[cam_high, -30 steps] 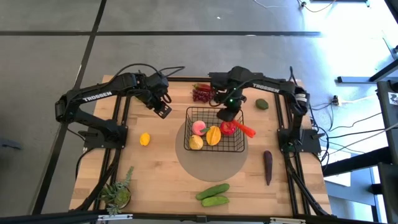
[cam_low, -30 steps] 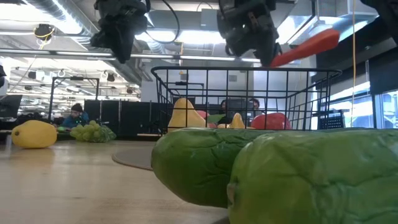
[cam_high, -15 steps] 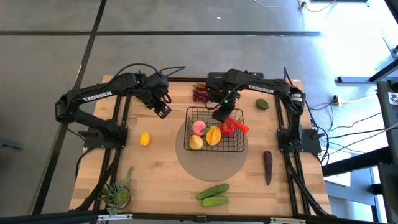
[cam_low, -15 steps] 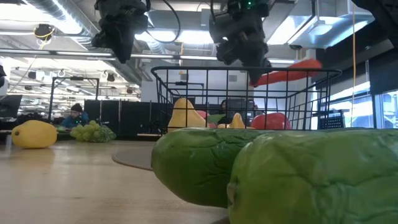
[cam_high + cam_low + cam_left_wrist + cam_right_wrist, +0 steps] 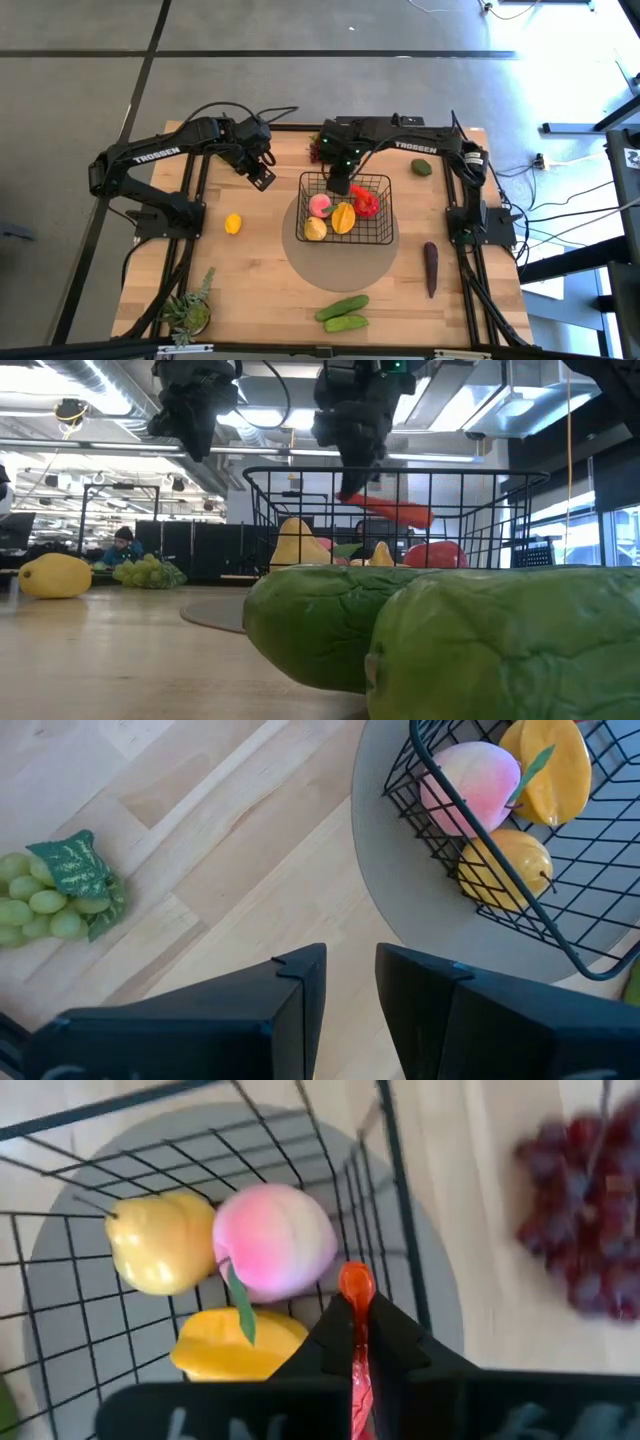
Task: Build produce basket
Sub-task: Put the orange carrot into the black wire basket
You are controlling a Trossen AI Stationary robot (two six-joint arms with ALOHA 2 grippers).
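The black wire basket [image 5: 391, 240] stands on a round grey mat [image 5: 340, 265]. It holds a pink peach [image 5: 319, 205], a star fruit [image 5: 343, 218], a yellow fruit [image 5: 315, 230] and a red apple [image 5: 368, 207]. My right gripper [image 5: 340, 186] hangs over the basket's far side, shut on an orange-red carrot [image 5: 392, 512]. My left gripper [image 5: 263, 178] hovers left of the basket, slightly open, with nothing between its fingers [image 5: 300, 990]. My right gripper pinches the carrot near one end between its two fingers; that end [image 5: 357, 1285] sticks out just past the fingertips. The fingers come steeply from above. The carrot slants down and sideways from the hold, its free end [image 5: 425, 517] below the basket's rim, clear of the fruits beneath.
On the table outside the basket lie a lemon [image 5: 233, 223], purple grapes [image 5: 323, 150], green grapes [image 5: 50, 895], a round green fruit [image 5: 421, 167], an eggplant [image 5: 431, 268] and two cucumbers [image 5: 343, 312]. A small potted plant [image 5: 190, 312] stands at the near left corner.
My right gripper has moved toward the table's left over the basket, sunk a little and rolled at the wrist. The carrot, which stuck out above the basket's right rim, has swung round with it and now hangs inside the rim.
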